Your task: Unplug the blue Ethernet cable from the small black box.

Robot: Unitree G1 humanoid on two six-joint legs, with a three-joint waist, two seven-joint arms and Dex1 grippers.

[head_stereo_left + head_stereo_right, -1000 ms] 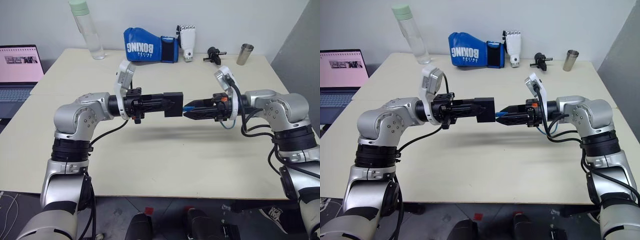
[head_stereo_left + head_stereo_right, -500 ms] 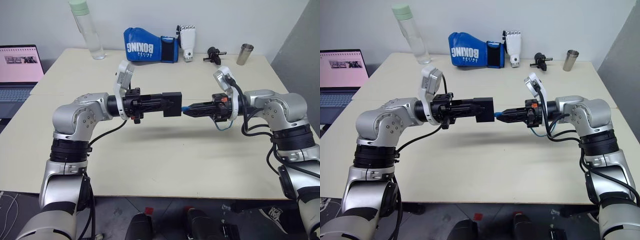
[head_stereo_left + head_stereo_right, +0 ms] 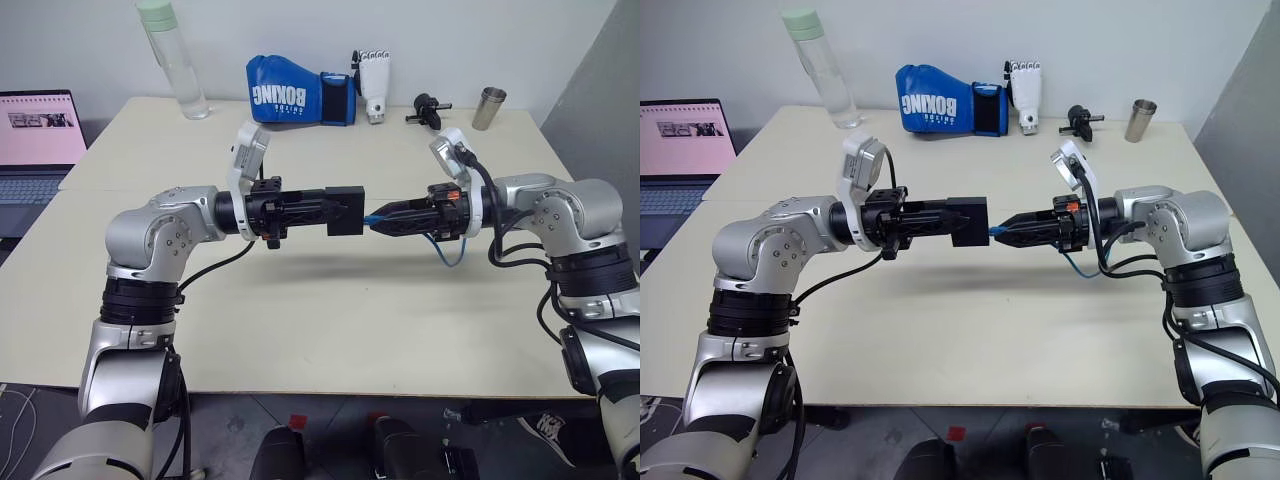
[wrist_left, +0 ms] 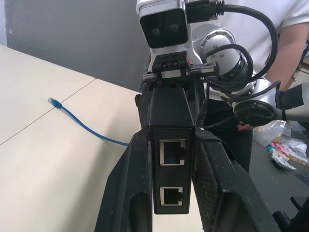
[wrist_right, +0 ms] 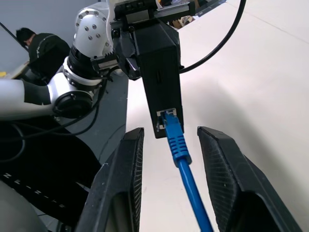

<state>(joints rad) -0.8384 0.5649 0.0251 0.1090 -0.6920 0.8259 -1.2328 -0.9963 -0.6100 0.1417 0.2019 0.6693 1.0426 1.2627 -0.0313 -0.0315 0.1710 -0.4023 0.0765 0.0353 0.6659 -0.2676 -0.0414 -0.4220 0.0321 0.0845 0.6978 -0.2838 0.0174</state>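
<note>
Over the cream table (image 3: 320, 330), the left gripper (image 3: 335, 209) clamps the small black box (image 3: 345, 210) while the blue Ethernet cable (image 5: 179, 147) sits plugged in between the right gripper's (image 5: 169, 145) parted fingers, so the unplugging remains undone.

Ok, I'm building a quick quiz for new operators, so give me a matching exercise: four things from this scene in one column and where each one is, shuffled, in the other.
Things:
1. small black box
2. blue Ethernet cable
3. boxing glove
4. laptop

Places:
A. at the far edge of the table
B. plugged into the box, between the open jaws of the right gripper
C. beyond the table's edge, on the robot's left
D. clamped in the left gripper

Pairs: 1-D, 2-B, 3-A, 4-C.
</note>
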